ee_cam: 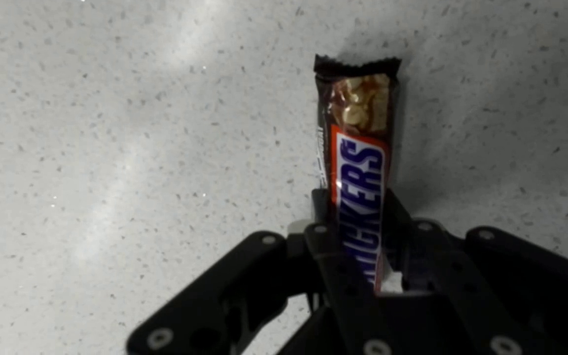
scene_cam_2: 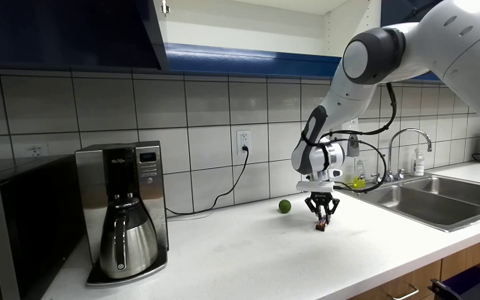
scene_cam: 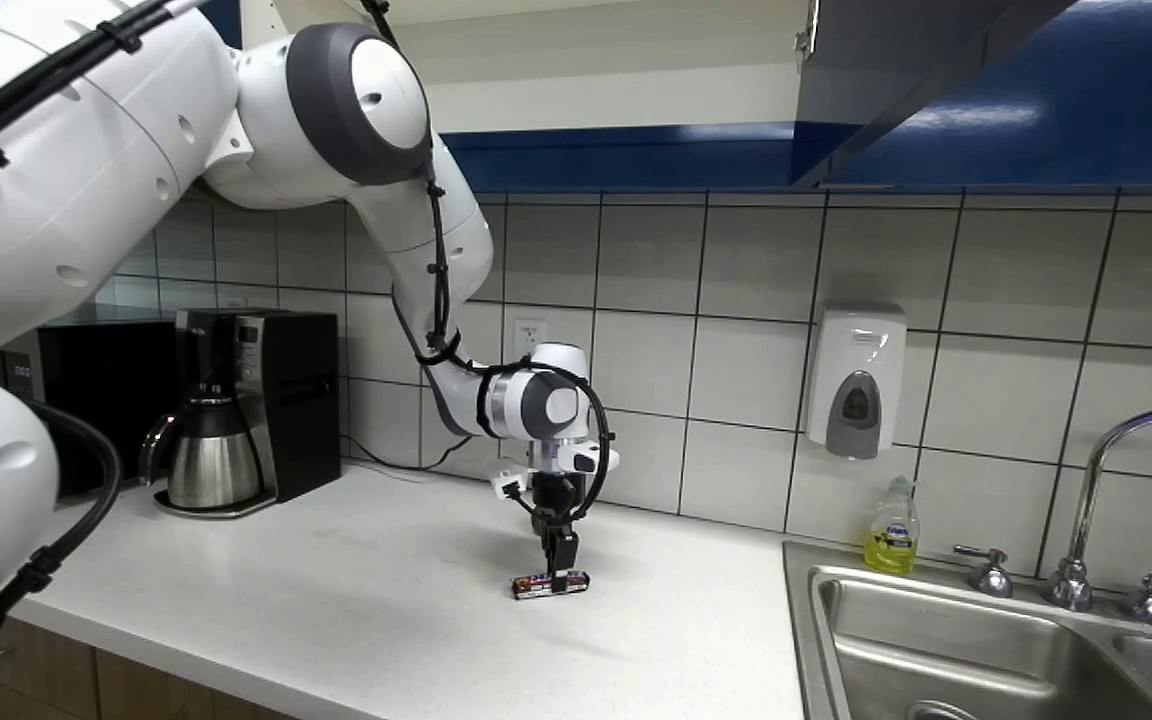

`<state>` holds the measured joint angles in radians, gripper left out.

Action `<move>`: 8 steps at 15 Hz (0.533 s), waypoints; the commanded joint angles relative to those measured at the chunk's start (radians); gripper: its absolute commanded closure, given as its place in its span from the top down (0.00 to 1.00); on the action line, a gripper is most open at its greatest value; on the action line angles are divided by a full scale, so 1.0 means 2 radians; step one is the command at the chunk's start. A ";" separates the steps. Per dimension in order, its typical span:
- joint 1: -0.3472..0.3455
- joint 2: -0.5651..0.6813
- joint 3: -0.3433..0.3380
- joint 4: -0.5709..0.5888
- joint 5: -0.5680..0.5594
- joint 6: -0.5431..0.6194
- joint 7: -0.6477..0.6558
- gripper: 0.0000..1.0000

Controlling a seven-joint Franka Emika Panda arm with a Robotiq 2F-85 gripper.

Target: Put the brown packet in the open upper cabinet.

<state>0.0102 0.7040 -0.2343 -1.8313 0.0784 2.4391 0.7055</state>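
Observation:
The brown packet, a dark Snickers wrapper, is at the white counter between my fingers in both exterior views (scene_cam: 530, 587) (scene_cam_2: 320, 226). In the wrist view the packet (ee_cam: 360, 108) points upward, its far end free and its near end hidden by the fingers. My gripper (scene_cam: 559, 580) (scene_cam_2: 323, 218) points down, its fingers against both long sides of the packet, also in the wrist view (ee_cam: 355, 209). The packet still touches the counter. The open upper cabinet, with its white interior, is high above the counter in both exterior views (scene_cam: 596, 95) (scene_cam_2: 244, 27).
Dark blue doors of the cabinet stick out (scene_cam: 996, 110) (scene_cam_2: 65, 37). A green ball (scene_cam_2: 284, 206) lies near the gripper by the tiled wall. A coffee maker (scene_cam_2: 125, 208) and microwave (scene_cam_2: 23, 225) stand at one end, a sink (scene_cam: 976, 650) and soap bottle (scene_cam: 893, 535) at the other.

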 commanded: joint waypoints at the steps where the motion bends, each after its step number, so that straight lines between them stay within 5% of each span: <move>1: 0.006 -0.016 -0.004 -0.004 -0.016 -0.012 -0.007 0.07; 8: 0.038 -0.070 -0.017 -0.050 -0.128 0.002 -0.063 0.07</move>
<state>0.0497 0.6452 -0.2423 -1.8551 -0.0932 2.4392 0.6408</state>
